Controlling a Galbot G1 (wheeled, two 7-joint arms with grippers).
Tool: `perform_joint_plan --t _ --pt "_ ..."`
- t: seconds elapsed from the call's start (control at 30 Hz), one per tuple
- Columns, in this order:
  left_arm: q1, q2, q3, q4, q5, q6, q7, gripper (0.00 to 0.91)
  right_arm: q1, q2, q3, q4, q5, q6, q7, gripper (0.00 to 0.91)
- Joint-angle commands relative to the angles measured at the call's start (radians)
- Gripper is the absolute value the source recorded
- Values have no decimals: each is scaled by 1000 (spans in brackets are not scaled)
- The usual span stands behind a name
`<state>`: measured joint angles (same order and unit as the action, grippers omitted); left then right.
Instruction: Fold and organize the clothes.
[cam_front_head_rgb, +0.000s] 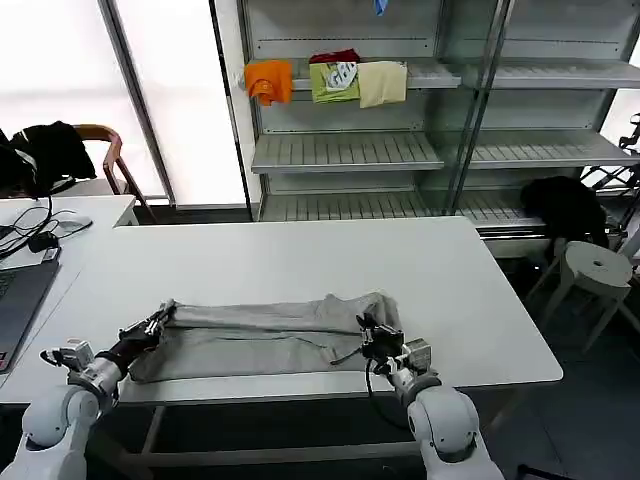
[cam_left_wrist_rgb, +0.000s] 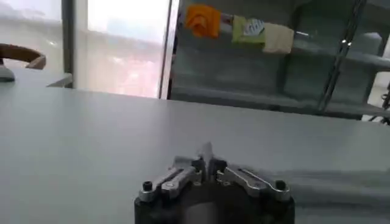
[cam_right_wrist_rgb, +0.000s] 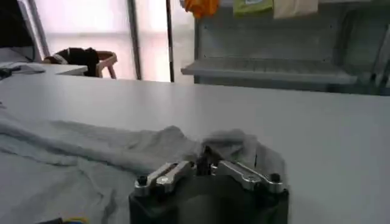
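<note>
Grey shirt (cam_front_head_rgb: 265, 335) stretched flat along the lower centre of the white tabletop (cam_front_head_rgb: 300, 265), left end effector (cam_front_head_rgb: 157, 325) clenched on its left end — right end effector (cam_front_head_rgb: 368, 335) clenched on its bunched right end.

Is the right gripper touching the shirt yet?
Touching. In the right wrist view the right gripper has its fingertips closed on a bunched fold of the shirt; the head view shows it at the shirt's right end.
</note>
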<state>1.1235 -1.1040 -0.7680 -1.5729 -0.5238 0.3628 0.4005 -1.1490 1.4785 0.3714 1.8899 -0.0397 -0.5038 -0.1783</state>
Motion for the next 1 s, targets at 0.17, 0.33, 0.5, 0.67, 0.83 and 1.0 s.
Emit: perform_joint_plan --t 0.17,0.33,0.5,0.67,0.83,1.0 --pt "39 -11 -25 -69 25 10 -34 907 -72 -25 52 39 -228 51 76 907" --pt "55 -22 -35 -93 68 17 -57 907 -92 -41 91 74 -230 46 75 907" --pt "80 -57 -46 -128 90 35 -127 907 -102 -45 132 99 -201 43 77 907" --pt "104 -106 -37 -180 101 39 -276 907 -89 -38 198 162 163 124 93 907" --pt "104 -135 -14 -199 134 48 -311 907 -41 -33 235 207 305 111 91 907" --pt "96 -156 4 -201 166 64 -318 907 -15 -36 240 222 302 90 83 907"
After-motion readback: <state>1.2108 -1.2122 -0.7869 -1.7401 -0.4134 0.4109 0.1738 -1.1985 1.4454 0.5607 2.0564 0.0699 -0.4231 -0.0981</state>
